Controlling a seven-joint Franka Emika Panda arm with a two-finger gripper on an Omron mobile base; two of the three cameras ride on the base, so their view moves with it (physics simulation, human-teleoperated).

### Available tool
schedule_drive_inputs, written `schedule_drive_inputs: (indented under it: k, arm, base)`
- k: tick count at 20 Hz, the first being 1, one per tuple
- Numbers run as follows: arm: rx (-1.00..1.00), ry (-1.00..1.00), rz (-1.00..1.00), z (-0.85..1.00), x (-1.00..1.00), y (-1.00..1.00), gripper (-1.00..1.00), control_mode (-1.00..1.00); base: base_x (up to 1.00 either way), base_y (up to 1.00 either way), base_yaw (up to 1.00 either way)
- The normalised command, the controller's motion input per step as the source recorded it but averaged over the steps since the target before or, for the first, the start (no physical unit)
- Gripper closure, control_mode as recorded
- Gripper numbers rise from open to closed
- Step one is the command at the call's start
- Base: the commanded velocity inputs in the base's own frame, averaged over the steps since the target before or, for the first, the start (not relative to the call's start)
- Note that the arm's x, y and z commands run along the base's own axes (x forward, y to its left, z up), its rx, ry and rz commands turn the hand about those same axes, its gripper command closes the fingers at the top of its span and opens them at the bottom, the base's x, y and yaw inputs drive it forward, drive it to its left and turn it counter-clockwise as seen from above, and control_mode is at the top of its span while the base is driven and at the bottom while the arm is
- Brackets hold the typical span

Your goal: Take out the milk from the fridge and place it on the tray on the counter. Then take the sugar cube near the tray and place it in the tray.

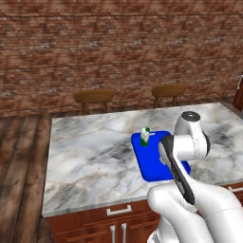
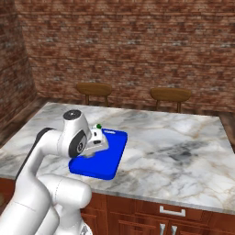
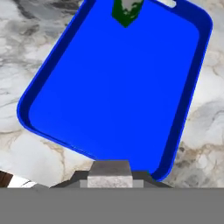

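Milk (image 1: pixel 145 136) is seen standing upright inside the tray (image 1: pixel 153 166), at the end with the handle slot; first half of the task is judged done. The tray lies on the counter (image 1: pixel 90 161), near its front edge.

Sugar cube (image 3: pixel 109 174) — a small pale grey block — is seen in the hand view clamped between the two dark tips of the claw (image 3: pixel 109 181), which is closed narrow on it. The claw is held above the tray's near rim, the blue floor spread out beyond it. In the right base view the hand is partly hidden by the arm's own joint.

Handling, as judged: the cube is very light, rigid, flat-faced, so a pinch across two opposite faces is suited. It is also brittle and small — excess squeeze could crumble it, and a skewed pinch could let it twist out. A low release over bare tray floor, apart from the milk, is advised; the slim carton could be tipped by a knock.
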Motion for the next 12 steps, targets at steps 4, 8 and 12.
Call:
schedule_drive_inputs:
  k: [4,8,12]
  arm:
    - [0.0,0.08,0.07,-0.41,0.37,0.0,1.0,-1.0]
    - [0.0,0.08,0.07,-0.44,0.47,0.0,1.0,-1.0]
    - [0.0,0.0,0.05,-0.34,0.54,0.0,1.0,-1.0]
  base:
    - [0.0,0.0,0.0]
    - [0.0,0.0,0.0]
    - [0.0,0.0,0.0]
